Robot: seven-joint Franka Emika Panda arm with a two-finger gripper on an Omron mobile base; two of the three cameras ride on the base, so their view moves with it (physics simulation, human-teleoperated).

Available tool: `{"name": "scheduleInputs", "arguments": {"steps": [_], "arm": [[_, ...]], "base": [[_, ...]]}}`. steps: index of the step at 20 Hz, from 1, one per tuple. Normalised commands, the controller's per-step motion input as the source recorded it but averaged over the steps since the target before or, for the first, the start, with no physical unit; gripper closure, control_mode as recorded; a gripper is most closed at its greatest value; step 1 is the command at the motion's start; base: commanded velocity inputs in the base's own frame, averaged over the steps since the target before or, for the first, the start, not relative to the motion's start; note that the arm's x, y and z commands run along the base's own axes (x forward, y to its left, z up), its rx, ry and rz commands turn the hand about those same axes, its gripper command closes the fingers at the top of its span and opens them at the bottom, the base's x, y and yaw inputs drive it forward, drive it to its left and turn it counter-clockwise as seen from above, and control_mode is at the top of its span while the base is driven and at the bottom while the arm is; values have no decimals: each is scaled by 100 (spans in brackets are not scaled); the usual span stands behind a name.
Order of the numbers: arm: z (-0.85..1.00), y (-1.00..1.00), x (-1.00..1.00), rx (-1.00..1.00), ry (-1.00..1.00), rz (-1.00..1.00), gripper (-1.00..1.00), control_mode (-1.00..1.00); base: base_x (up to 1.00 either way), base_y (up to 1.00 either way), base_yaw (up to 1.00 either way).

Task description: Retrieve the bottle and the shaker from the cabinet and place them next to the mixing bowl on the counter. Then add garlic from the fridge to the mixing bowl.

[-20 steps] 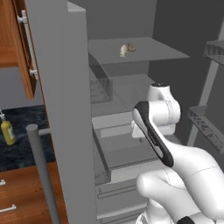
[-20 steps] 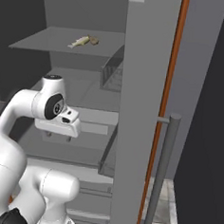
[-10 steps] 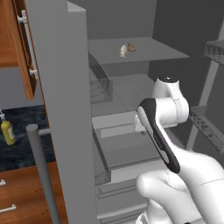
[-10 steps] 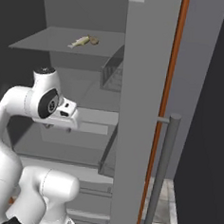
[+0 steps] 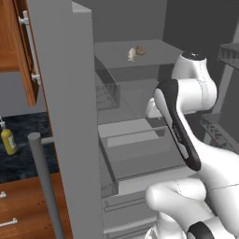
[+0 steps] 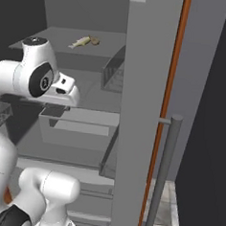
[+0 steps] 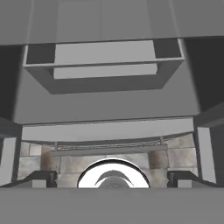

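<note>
the tall grey fridge (image 5: 135, 154) stands open in front of the base, its thick grey door (image 5: 70, 116) swung out on the left of the left base view and its edge with an orange-brown strip on the right of the right base view. a grey round bar handle (image 6: 162, 171) runs up the door's outer face. inside, a flat grey upper shelf (image 6: 67, 46) sits above a grey open-topped drawer (image 7: 103, 65) and wire door baskets (image 6: 114, 76). the white arm with dark joints (image 5: 186, 121) bends in front of the middle of the fridge, below the upper shelf. the two-finger gripper (image 7: 113, 180) points downward over the drawers, with its dark finger tips (image 7: 43, 179) far apart at the two bottom corners of the hand view, nothing between them. the small pale tan garlic (image 5: 133, 53) lies on the upper shelf, toward its back, above the arm and apart from it. a brown wooden cabinet door (image 5: 21, 51) hangs open at the upper left. a small yellow bottle with a white top (image 5: 8, 140) stands upright on the dark speckled counter (image 5: 23, 154) left of the fridge door.
</note>
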Motion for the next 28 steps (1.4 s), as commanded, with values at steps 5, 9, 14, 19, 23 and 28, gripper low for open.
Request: {"name": "scheduleInputs", "arguments": {"steps": [5, 9, 14, 19, 23, 28], "arm": [[83, -6, -1, 0, -20, 0, -100, -100], [82, -5, 0, 0, -10, 0, -100, -100], [52, -11, 9, 0, 0, 0, -100, -100], [8, -5, 27, 0, -33, 0, -100, -100], [0, 0, 9, 0, -60, 1, -100, -100], [32, -2, 12, 2, -24, 0, -100, -100]], "base": [[0, 0, 0], [0, 0, 0], [0, 0, 0], [0, 0, 0], [0, 0, 0], [0, 0, 0]]}}
